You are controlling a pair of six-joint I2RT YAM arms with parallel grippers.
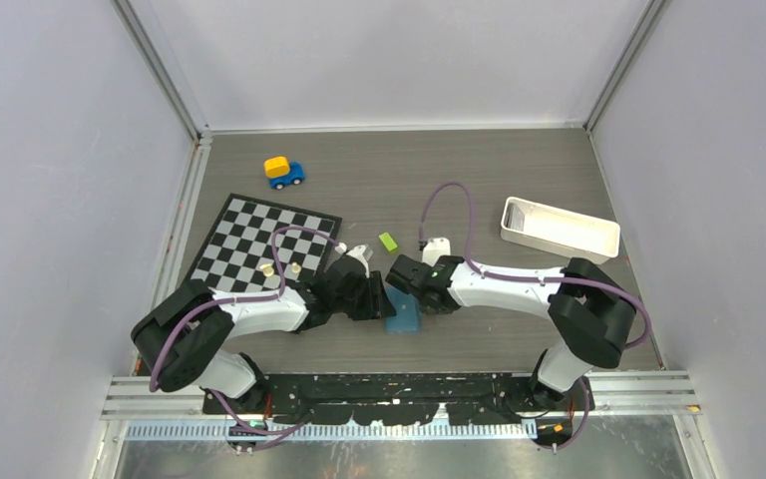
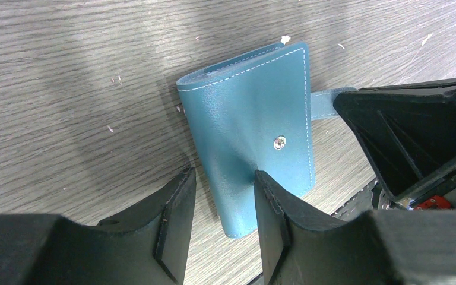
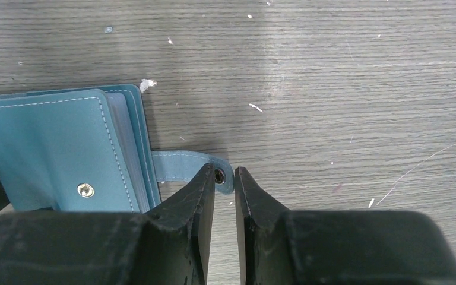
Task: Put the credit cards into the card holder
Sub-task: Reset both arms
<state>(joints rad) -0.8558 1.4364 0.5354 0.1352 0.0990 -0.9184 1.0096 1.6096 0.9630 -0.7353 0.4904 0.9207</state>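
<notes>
The left gripper [image 2: 222, 199] stands about half open over the near corner of the card holder [image 2: 255, 107]. One finger [image 2: 270, 214] presses down on the teal cover just below the snap button [image 2: 279, 142] and dents the leather. The other finger sits on the table [image 1: 479, 170] just beside the cover's edge. It grips nothing.

The right gripper [image 3: 225, 178] is almost closed, with only a thin slot between its fingers. The tip of the strap [image 3: 181, 163] and its snap stud sit right at the fingertips. I cannot tell whether the strap is pinched or merely touched.

The card holder lies folded and flat on the table between the two arm bases, its strap sticking out sideways and unfastened. Both arms reach low and inward from the near edge, and their wrists nearly meet above the holder.

A chessboard [image 1: 249, 239] lies beyond the left arm. A lime-green block [image 1: 388, 240] sits just past the grippers, and a white tray [image 1: 559, 228] sits off to the right.
</notes>
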